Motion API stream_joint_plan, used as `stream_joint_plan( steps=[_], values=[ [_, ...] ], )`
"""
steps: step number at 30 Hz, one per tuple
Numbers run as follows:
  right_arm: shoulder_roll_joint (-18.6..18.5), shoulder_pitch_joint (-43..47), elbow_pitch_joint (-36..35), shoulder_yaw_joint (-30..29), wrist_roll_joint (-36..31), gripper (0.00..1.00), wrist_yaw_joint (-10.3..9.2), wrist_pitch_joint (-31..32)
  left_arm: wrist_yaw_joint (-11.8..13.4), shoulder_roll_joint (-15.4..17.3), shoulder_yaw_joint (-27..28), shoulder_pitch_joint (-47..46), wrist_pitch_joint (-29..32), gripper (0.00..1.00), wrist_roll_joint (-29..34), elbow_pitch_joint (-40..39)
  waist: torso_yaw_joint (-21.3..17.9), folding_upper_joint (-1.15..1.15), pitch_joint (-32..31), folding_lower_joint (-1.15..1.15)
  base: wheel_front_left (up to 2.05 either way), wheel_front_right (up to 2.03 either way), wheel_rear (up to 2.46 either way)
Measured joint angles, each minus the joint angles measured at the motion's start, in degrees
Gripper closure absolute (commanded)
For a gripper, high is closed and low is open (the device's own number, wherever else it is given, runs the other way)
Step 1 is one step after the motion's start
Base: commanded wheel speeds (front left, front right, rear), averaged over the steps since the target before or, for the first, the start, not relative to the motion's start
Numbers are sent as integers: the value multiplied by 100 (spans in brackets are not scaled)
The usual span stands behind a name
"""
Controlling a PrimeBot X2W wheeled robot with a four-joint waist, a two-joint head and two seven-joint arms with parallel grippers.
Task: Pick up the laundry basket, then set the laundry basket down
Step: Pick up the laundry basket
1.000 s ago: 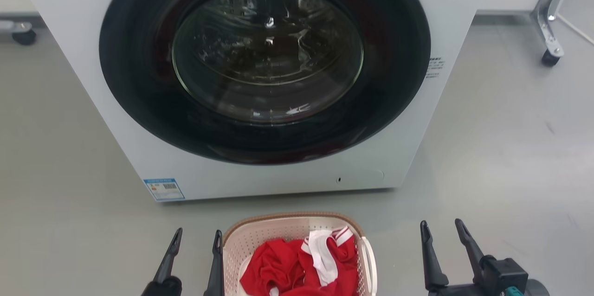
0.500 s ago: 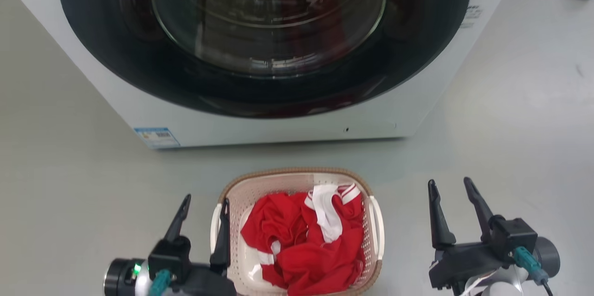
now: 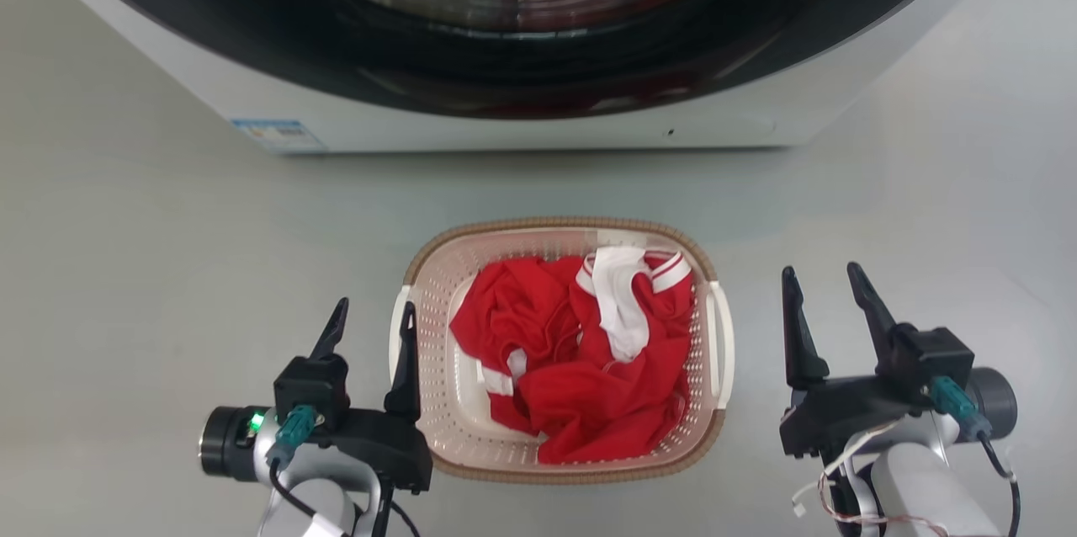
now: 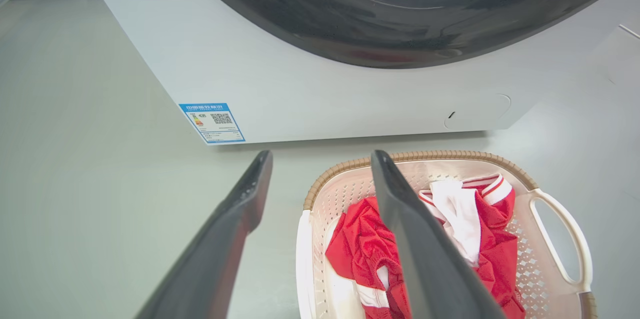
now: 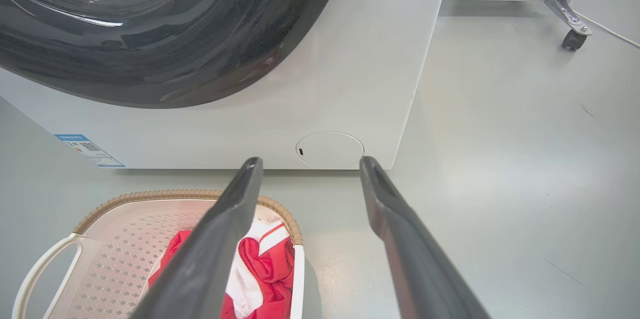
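Head view shows our cream, perforated laundry basket (image 3: pixel 547 225), brown-rimmed, white-handled, holding red-and-white clothes (image 3: pixel 589 369); our left gripper (image 3: pixel 374 305) and right gripper (image 3: pixel 821 269) both gape.

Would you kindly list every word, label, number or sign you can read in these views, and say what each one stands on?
The blue-bordered sticker on the lower front of the washing machine: a blue header line, a QR code and small print, all too small to read.
The laundry basket and the red and white garment lying in it: no writing that can be made out.
Nothing in these views can be quoted as legible text.
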Motion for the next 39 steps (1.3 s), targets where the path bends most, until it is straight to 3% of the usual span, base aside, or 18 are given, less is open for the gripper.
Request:
stream_joint_plan(
  steps=[8,22,39],
  values=[
    [-3,-584,392,14,-30,0,48,0,52,-29,-312,-599,0,0,-628,364,137,0,691,-1,0,0,0],
    [0,-1214,976,4,-29,0,76,-1,91,-46,-525,-1397,0,0,-1017,1192,235,0,1720,-1,0,0,0],
    [42,-1659,1650,167,-20,0,158,-1,91,-64,-858,-1979,1,0,-1365,2076,236,0,2336,-2,0,0,0]
  ],
)
